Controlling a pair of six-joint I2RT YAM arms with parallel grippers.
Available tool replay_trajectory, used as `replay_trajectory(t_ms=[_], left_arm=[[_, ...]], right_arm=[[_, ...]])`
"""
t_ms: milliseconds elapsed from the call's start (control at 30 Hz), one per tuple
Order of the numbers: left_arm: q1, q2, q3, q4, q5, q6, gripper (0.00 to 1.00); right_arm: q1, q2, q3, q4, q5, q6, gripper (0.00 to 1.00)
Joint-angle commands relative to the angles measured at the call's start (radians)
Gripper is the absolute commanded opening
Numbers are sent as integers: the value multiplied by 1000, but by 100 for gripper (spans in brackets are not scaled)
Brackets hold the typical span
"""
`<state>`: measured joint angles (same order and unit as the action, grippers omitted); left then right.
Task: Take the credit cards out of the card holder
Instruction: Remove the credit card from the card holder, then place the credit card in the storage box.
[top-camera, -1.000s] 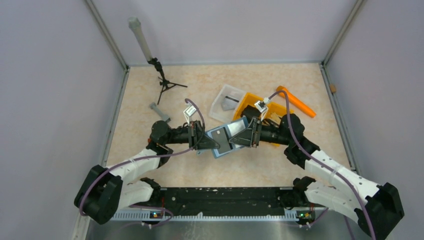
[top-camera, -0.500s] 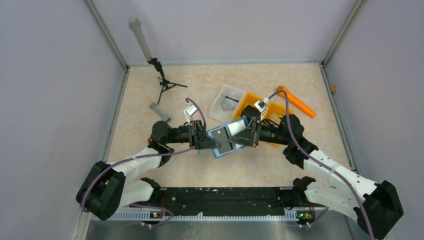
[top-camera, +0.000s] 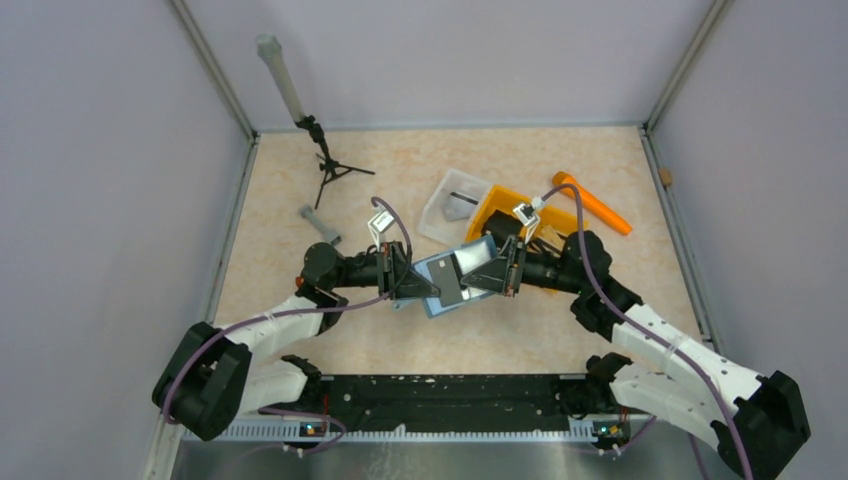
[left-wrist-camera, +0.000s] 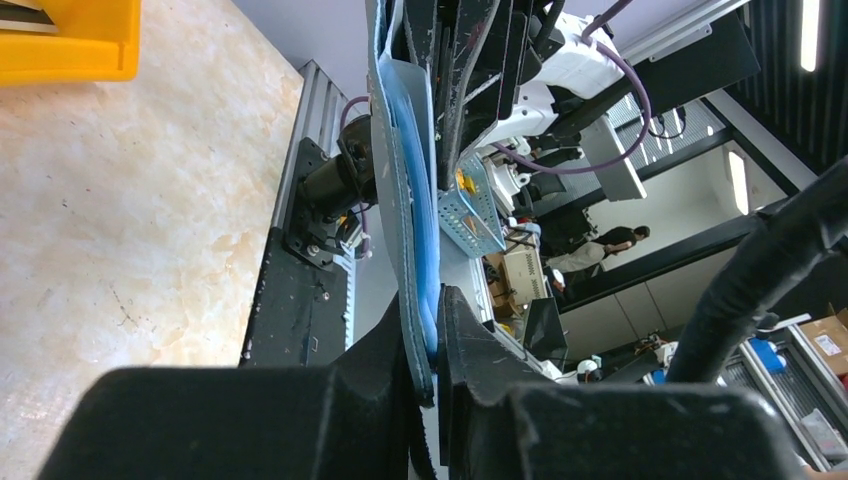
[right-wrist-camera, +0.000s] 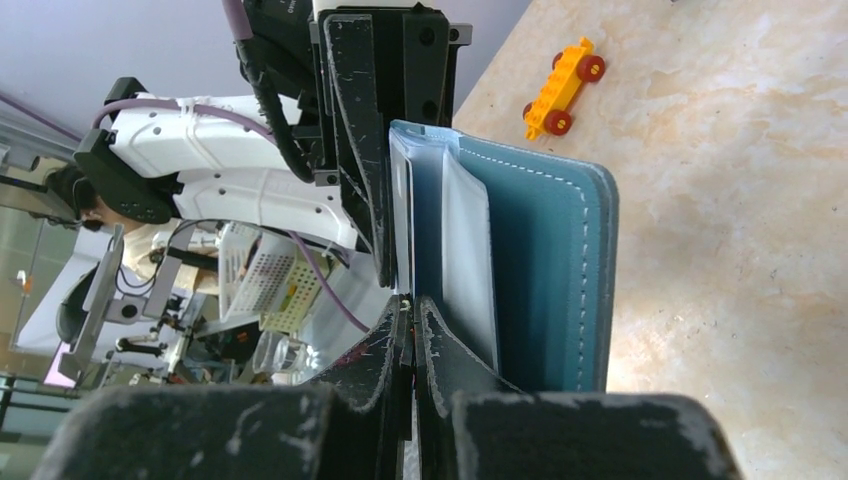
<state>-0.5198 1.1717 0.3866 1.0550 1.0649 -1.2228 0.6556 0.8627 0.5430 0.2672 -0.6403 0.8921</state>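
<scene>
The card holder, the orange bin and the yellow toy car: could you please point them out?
card holder (right-wrist-camera: 540, 270), right wrist view, teal outer cover.
orange bin (top-camera: 488, 208), top external view, left wall.
yellow toy car (right-wrist-camera: 563, 85), right wrist view, its body.
</scene>
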Motion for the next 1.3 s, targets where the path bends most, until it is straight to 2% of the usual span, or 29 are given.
replay_trajectory(t_ms=[0, 300, 533, 667, 800, 867, 1033, 1267], left_arm=[[2, -15, -3, 72, 3, 7, 2], [15, -7, -3, 16, -11, 45, 2], [21, 25, 10, -14, 3, 53, 1], [38, 37, 31, -177, -25, 125, 1], [64, 35, 81, -550, -104, 302, 0], [73, 29, 91, -634, -135, 354, 0], [82, 38, 100, -698, -147, 393, 0], [84, 64, 136, -781, -151, 446, 0]], right_arm=[[-12, -18, 23, -15, 23, -33, 0], [-70, -48, 38, -149, 34, -120, 0], [-173, -74, 45, -212, -9, -164, 0], [-216, -70, 78, -292, -1, -225, 0], [-221, -54, 158, -446, 131, -367, 0], [-221, -42, 190, -501, 192, -417, 0], [-221, 2, 250, -563, 302, -500, 0], [-221, 169, 418, -695, 517, -758, 0]])
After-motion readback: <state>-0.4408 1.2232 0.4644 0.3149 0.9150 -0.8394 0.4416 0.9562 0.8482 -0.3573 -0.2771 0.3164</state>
